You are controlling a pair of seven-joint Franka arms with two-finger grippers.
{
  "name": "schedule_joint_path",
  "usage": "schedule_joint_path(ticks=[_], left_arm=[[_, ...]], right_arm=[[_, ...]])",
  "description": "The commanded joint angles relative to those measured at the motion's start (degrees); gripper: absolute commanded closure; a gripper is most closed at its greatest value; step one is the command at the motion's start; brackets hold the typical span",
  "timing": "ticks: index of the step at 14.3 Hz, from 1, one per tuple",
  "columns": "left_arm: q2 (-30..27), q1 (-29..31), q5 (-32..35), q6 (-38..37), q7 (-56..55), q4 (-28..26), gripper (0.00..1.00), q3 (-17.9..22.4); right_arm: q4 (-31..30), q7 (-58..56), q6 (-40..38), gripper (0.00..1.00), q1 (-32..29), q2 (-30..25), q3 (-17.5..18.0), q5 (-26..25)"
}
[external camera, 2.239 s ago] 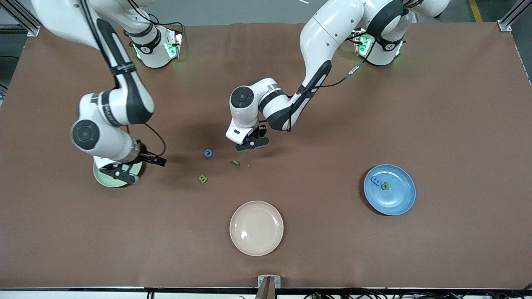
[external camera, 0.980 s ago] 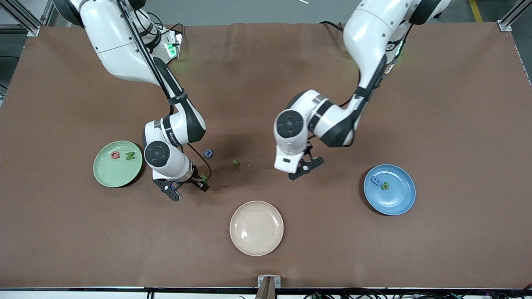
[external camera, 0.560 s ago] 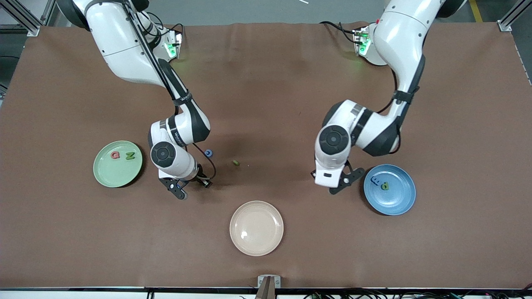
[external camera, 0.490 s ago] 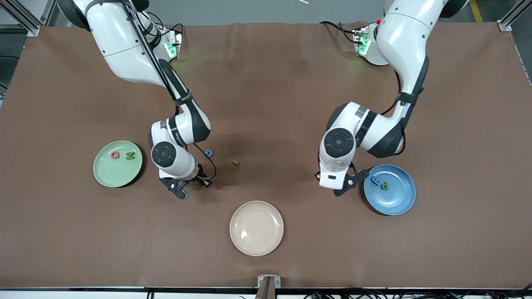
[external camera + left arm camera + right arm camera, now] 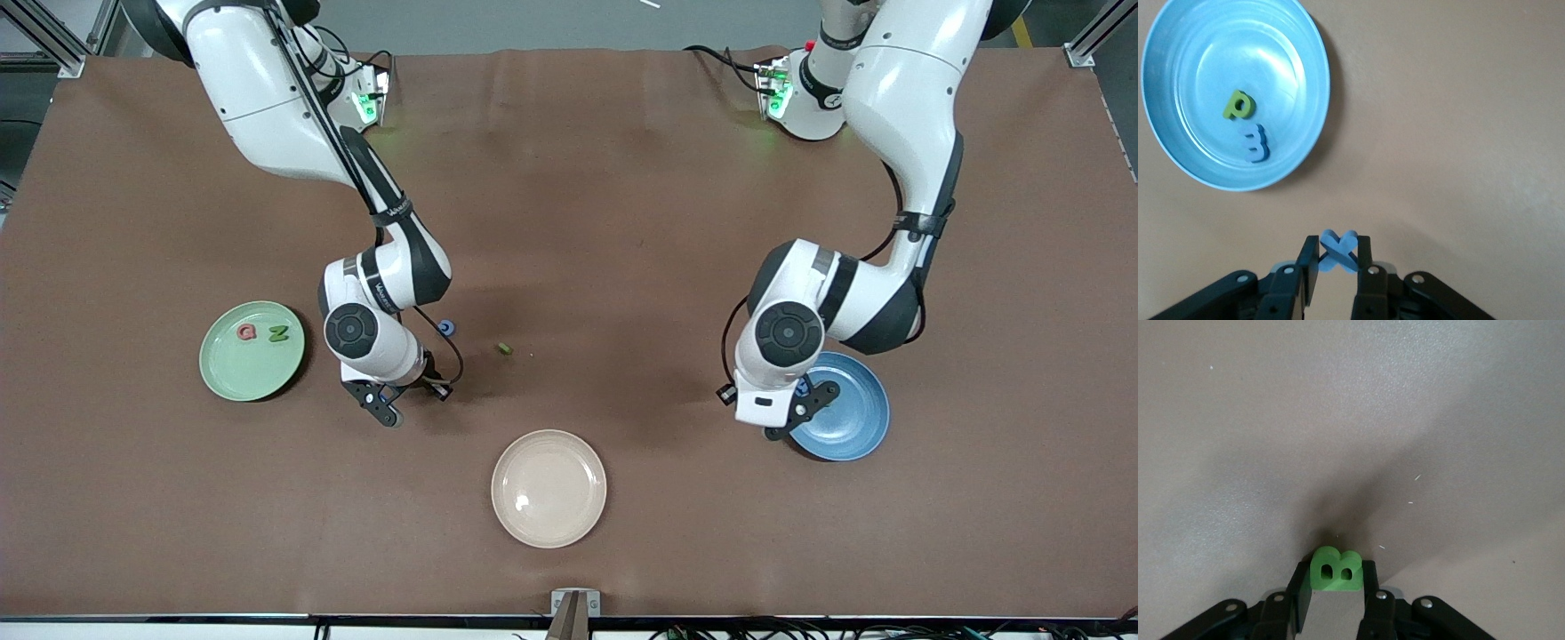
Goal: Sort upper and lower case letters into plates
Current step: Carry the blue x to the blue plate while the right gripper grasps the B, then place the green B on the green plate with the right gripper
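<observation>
My left gripper (image 5: 794,411) is shut on a blue letter x (image 5: 1338,248) and holds it over the table, just beside the blue plate (image 5: 855,418). In the left wrist view that plate (image 5: 1281,60) holds a green p (image 5: 1238,105) and a blue letter (image 5: 1257,145). My right gripper (image 5: 398,397) is shut on a green B (image 5: 1335,570), low at the table between the mint green plate (image 5: 233,373) and the cream plate. The green plate holds a red letter (image 5: 246,332) and a green N (image 5: 278,334). A blue c (image 5: 446,328) and a small green letter (image 5: 504,348) lie on the table.
A cream plate (image 5: 548,488) stands empty nearer the front camera, midway between the arms. The brown mat (image 5: 622,222) covers the whole table. The right arm's wrist hangs beside the blue c.
My left arm has carried the blue x from the table's middle to the blue plate's edge. My right gripper came from the green plate to the green B and closed on it.
</observation>
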Motion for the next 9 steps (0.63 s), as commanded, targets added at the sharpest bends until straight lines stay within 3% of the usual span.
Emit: schedule_joint_path(ticks=[1, 5, 9], left_arm=[[-1.0, 2.3, 1.1, 1.3, 2.2, -1.8, 1.0, -0.5], [-0.6, 4.9, 1.1, 2.3, 4.7, -2.4, 1.0, -0.5], [-0.1, 7.6, 1.1, 3.1, 8.2, -2.4, 1.0, -0.5]], right_arm=[[0.6, -0.2, 0.3, 0.8, 0.6, 0.7, -0.5, 0.6], [0.8, -2.9, -3.1, 0.83, 0.0, -1.2, -0.6, 0.1], [-0.1, -15.4, -13.4, 0.84, -4.0, -8.6, -1.1, -0.3]])
